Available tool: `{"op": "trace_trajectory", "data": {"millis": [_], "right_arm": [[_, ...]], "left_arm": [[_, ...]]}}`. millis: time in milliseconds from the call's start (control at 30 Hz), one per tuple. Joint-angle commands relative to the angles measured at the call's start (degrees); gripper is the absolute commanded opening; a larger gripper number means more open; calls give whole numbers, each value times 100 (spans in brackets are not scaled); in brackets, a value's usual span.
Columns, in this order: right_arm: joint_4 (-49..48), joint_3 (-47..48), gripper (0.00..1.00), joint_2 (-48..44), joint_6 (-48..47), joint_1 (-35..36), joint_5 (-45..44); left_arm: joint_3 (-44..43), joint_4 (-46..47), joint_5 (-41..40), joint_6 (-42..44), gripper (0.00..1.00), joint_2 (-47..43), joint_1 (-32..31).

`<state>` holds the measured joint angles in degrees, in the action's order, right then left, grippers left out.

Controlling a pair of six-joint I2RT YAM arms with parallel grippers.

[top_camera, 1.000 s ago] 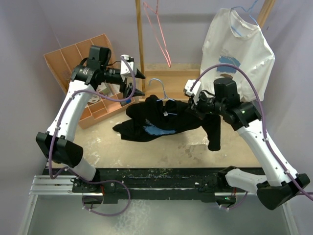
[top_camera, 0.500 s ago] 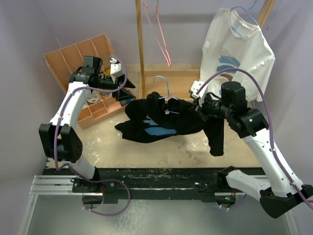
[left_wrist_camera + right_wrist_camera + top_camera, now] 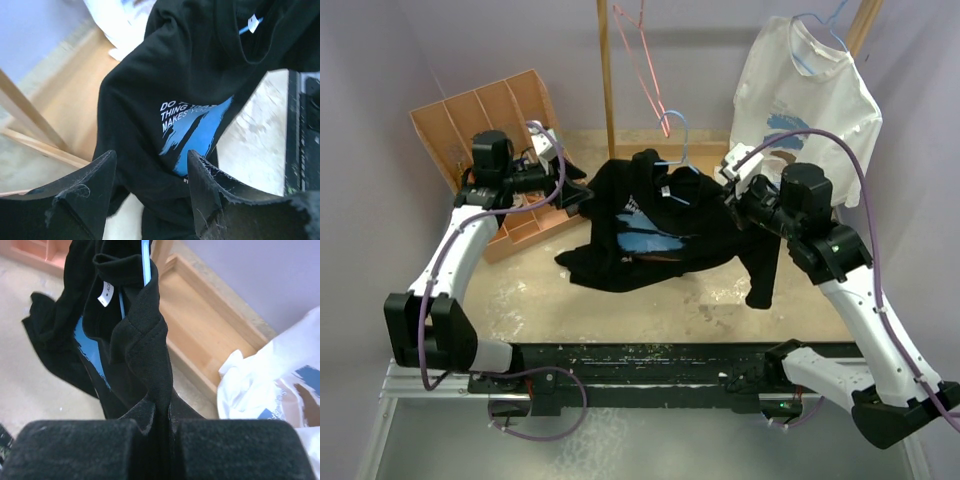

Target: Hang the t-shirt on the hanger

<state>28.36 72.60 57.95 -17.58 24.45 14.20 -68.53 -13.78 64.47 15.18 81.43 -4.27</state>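
Top external view: the t-shirt is held raised, pinched by the clamped right gripper. The hanger is seen inside its collar; shoulders are judged unseated. The left gripper is spread, empty.

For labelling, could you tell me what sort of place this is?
Probably a robotics lab cell for clothes handling: a left arm and right arm bolted at a table edge, and a white t-shirt hanging by a wooden rack.
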Motion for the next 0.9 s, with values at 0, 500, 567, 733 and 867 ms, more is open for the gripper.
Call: {"op": "trace_trajectory", "data": {"millis": [0,500,567,733,867], "right_arm": [[-1000,142,0,-396,437,-28,-469],[-1520,135,0,-1250,681,-28,-987],[-1605,227,0,-1295,746,-30,-1019],[-1354,990,0,-1103,849,-28,-687],[-222,1999,0,-548,992,-32,-652]], "left_arm": [[124,1639,-615,-1446,61,-464,40],[803,3163,-727,-2686,63,226,41],[688,3280,-575,-2876,63,323,32],[526,3687,-416,-3334,64,340,32],[392,4289,-312,-3934,64,414,32]]}}
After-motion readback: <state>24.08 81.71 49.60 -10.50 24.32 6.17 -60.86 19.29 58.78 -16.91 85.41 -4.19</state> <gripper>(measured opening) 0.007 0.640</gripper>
